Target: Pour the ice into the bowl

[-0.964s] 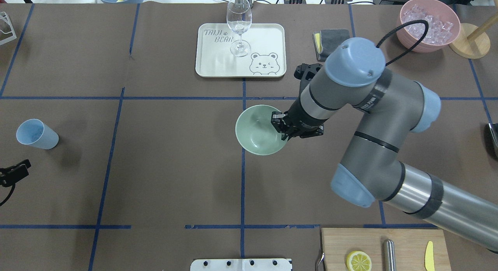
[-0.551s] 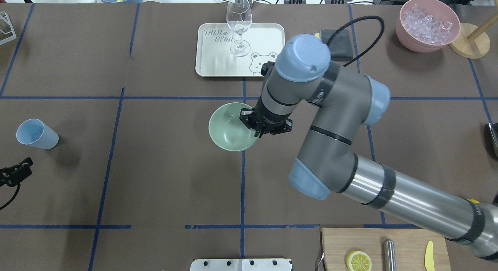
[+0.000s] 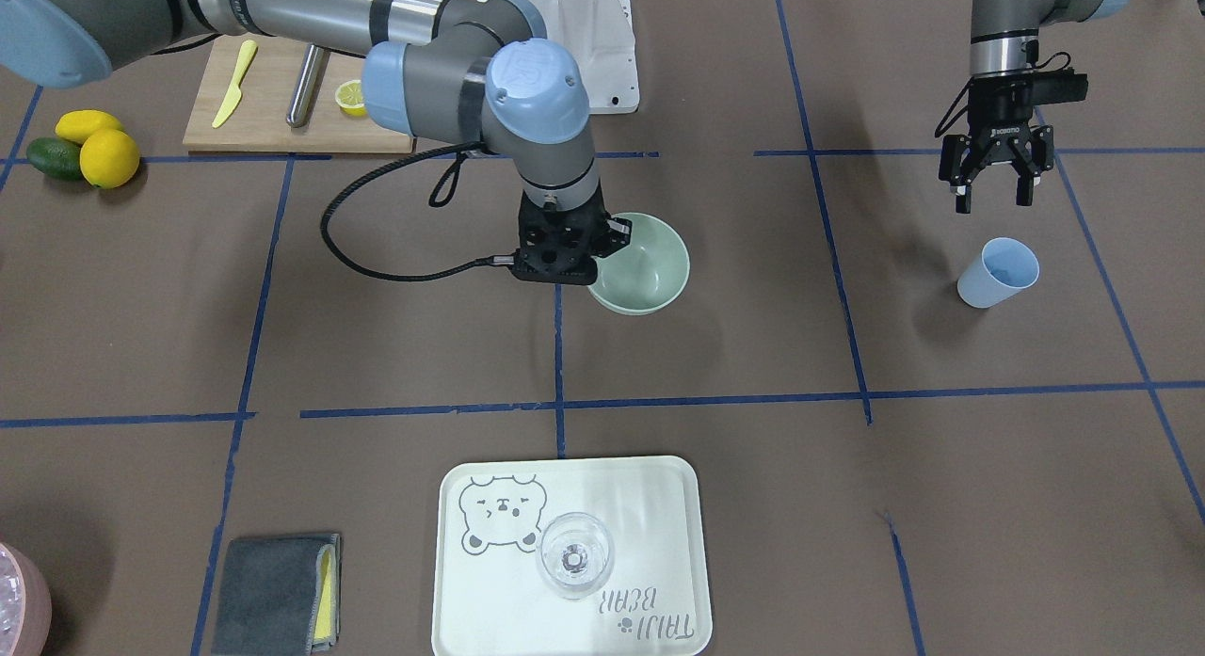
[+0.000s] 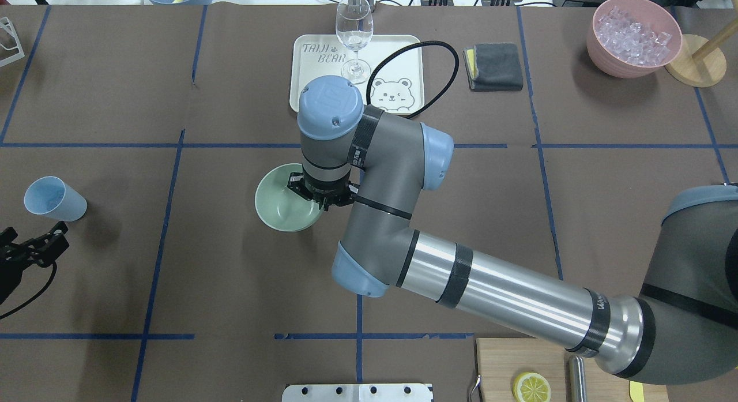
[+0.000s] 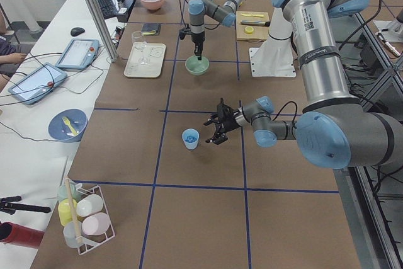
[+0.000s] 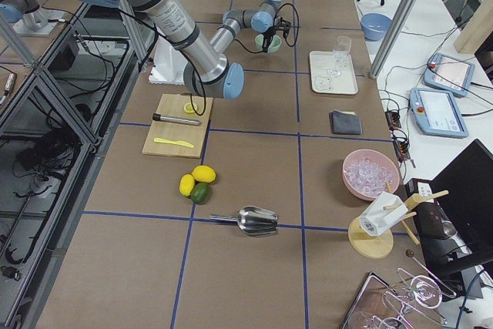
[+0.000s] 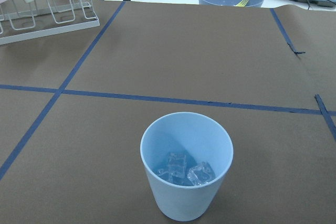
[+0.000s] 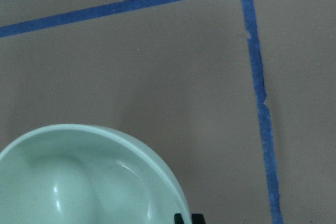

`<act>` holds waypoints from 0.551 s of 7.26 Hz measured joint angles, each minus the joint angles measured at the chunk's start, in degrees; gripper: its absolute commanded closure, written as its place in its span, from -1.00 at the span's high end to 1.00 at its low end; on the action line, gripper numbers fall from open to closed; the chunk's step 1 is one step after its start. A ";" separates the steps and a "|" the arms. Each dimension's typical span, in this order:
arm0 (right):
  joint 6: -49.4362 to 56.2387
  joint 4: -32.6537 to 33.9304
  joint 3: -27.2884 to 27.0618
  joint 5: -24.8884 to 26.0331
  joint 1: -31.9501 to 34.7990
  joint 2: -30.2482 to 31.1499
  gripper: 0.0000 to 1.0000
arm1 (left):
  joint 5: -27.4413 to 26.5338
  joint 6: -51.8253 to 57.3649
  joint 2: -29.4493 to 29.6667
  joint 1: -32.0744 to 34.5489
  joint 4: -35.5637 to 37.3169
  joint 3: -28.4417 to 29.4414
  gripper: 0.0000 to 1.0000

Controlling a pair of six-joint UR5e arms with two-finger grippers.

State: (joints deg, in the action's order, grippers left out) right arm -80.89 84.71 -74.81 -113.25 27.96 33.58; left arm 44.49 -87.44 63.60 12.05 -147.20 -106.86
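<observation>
Tabletop (image 4: 230,286), with the right arm (image 4: 496,292) stretched across its centre line. The bowl (image 3: 654,275), empty, was pinched at its rim by the right gripper (image 3: 612,237), fingers closed over the wall; whether it rested on the surface I could not tell. The left gripper (image 3: 988,200) hung just beside the blue cup (image 3: 996,278), fingers spread, holding nothing. The ice (image 7: 185,170), a few cubes, lay in that cup's bottom, well apart from the bowl. I judged the step to be placing the bowl; next I would release it, then close the left fingers round the cup to pour.
</observation>
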 measured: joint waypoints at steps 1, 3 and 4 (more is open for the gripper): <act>-0.23 -0.94 1.59 1.20 -0.87 -0.50 -0.64 | -0.49 0.07 0.57 0.00 0.02 0.41 0.98; -0.62 -2.14 2.72 2.86 -2.03 -0.96 0.94 | -1.70 0.27 1.20 0.00 0.01 1.31 0.98; -1.07 -3.14 2.89 3.20 -2.32 -1.00 0.98 | -2.25 0.31 1.89 0.00 0.02 2.25 0.98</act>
State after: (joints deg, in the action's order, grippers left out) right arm -81.96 81.57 -71.92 -110.05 25.64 32.59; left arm 42.24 -87.13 65.49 12.04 -147.17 -104.61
